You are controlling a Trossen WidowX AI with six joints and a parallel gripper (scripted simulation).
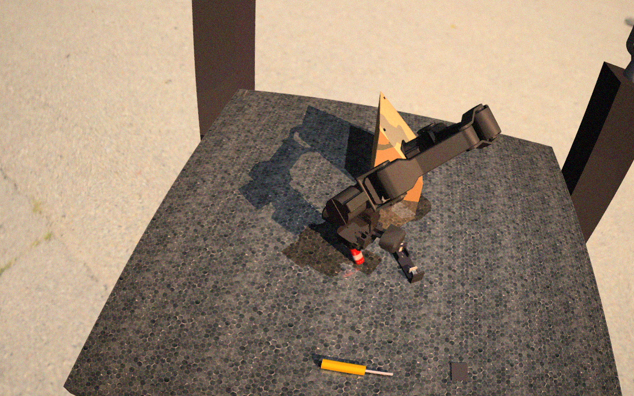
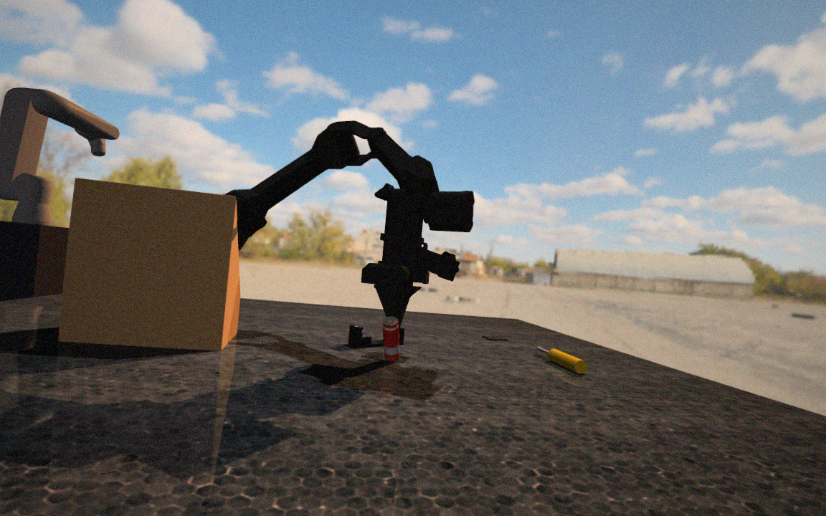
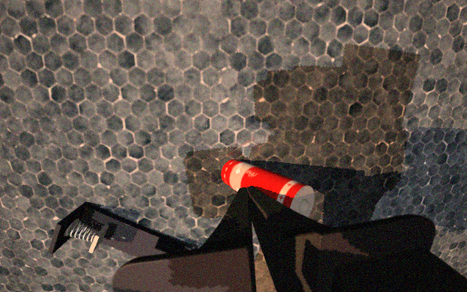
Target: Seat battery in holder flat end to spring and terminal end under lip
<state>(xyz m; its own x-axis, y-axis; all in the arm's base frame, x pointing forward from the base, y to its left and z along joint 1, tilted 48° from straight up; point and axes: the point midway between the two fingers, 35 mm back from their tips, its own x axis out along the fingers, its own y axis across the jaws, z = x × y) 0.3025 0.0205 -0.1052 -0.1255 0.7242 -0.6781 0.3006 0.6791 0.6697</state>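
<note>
Battery: red/white, leaning, foot on table, just beside holder, not seated
Gripper: tips clenched to a point right over battery top; nothing gripped, contact w/ cap unclear
Holder: dark tray, spring end visible, vacant, awaits flat end
Why: shut tips prob. meant to tip battery flat, not lift

One battery, one holder, one screwdriver, one orange box, one dark square.
</note>
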